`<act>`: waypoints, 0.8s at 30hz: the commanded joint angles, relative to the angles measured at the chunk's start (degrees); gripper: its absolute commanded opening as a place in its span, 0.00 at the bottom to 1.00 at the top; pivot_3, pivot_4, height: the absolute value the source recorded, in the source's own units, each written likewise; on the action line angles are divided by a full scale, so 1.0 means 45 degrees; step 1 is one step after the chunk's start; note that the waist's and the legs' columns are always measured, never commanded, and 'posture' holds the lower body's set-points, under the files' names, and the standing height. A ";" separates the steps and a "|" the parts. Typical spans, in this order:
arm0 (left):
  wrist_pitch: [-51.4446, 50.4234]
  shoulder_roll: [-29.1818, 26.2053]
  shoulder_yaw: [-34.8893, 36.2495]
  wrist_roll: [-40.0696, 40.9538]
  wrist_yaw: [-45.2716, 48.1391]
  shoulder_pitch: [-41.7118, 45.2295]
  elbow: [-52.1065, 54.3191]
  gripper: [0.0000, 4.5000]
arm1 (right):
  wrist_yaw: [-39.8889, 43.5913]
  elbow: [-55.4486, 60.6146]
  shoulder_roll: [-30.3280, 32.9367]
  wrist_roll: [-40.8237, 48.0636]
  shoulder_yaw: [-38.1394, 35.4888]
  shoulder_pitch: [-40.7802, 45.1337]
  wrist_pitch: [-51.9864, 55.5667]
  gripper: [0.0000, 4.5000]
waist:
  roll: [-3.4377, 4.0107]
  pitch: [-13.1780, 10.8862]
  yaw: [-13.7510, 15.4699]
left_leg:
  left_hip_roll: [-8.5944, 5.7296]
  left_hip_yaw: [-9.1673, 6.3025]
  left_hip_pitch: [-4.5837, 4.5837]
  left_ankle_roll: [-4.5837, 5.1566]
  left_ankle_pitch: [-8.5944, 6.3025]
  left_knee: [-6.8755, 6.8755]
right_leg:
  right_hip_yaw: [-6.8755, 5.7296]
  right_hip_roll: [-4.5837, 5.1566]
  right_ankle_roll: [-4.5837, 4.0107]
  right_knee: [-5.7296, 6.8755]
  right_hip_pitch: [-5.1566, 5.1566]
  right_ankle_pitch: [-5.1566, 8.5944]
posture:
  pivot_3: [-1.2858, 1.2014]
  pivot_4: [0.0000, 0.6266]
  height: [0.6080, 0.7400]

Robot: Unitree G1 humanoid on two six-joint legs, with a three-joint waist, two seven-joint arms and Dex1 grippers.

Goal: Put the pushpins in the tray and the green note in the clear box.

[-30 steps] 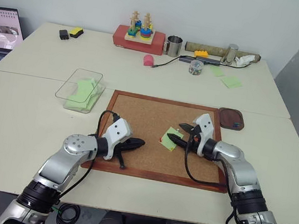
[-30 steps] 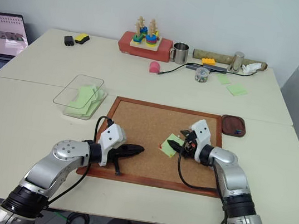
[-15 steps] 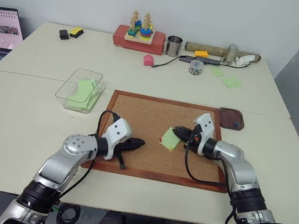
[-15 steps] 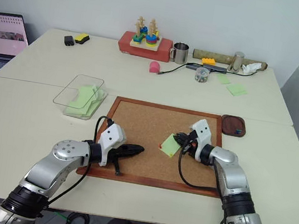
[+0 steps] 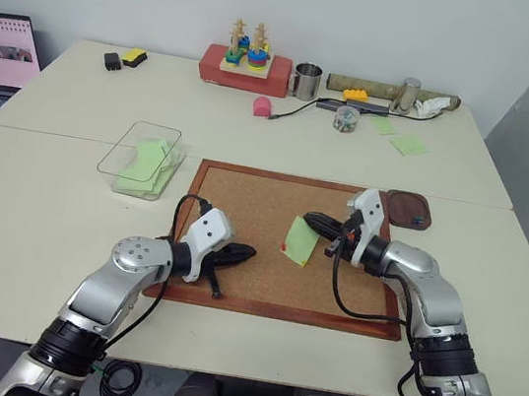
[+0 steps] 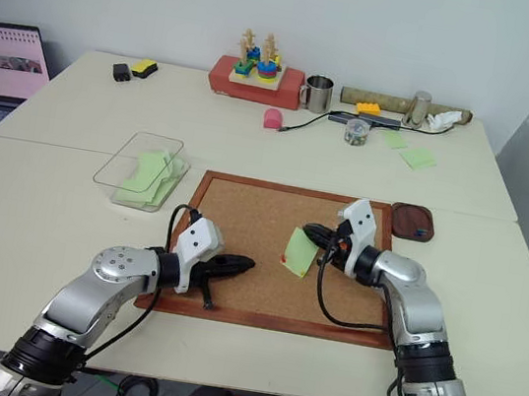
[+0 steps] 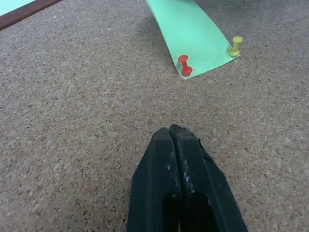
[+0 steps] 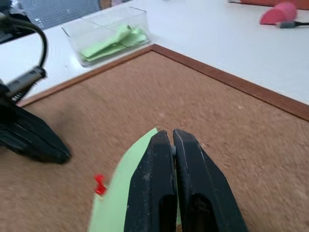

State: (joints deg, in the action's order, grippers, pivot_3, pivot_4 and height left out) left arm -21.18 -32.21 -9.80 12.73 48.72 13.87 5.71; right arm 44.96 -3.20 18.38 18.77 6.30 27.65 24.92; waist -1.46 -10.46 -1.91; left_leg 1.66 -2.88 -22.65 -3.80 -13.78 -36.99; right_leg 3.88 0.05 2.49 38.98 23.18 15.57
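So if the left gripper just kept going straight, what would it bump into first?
Probably the red pin at the corner of the green note; the left gripper points that way over bare cork board, though depth is unclear.

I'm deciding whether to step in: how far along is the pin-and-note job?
Done: the clear box already holds green notes. In hand: the right gripper is shut on a pin from one edge of the green note, which lifts there off the cork board, though a red pin and a yellow pin stand at its far edge. Left: all three pins to the tray, the note to the box. The left gripper is shut and empty.
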 commanded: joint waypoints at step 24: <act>-0.0361 0.0003 -0.0556 -0.0395 0.0398 0.0012 -0.0556 0.00 | -0.4132 -0.8254 0.1847 -0.1759 -0.3627 0.3442 -0.3021 0.01 | 0.0011 0.0005 -0.0015 | -0.0007 0.0038 0.0012 0.0002 0.0001 0.0006 | 0.0032 0.0003 -0.0054 -0.0007 -0.0001 -0.0033 | 0.52 0.24 1.00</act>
State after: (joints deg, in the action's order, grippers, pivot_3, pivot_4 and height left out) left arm -21.91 -32.25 -10.06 12.72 50.43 14.90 4.86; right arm 25.51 -37.70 26.31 10.28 -8.77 40.50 13.17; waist -1.41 -10.44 -1.97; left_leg 1.63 -2.70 -22.60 -3.79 -13.78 -36.96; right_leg 4.03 0.06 2.25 38.94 23.17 15.42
